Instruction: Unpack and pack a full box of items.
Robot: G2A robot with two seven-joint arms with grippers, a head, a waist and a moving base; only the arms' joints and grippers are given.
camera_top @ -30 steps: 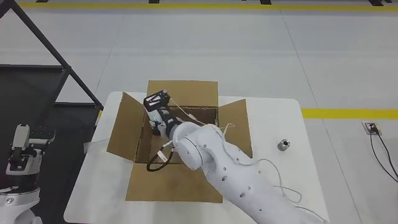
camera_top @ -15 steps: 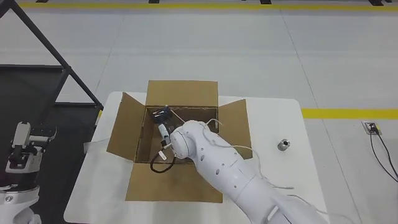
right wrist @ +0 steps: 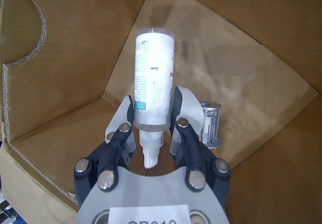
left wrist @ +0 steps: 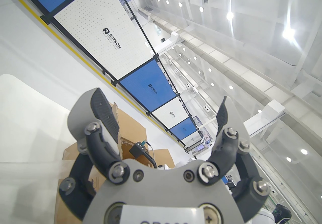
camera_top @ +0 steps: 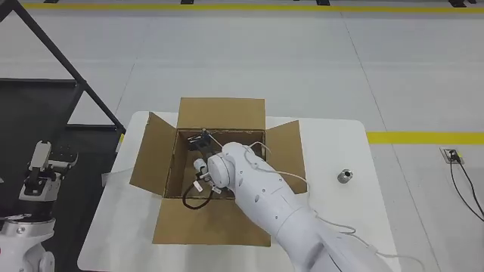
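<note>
Box: right fingers clamped on white tube, metal part beside.

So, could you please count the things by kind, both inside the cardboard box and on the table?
Cardboard box: 1
White bottle, held in the right claw: 1
Metal parts: 2, the inner metal part on the box floor and the outer metal part beside the box
Total: 4
</note>
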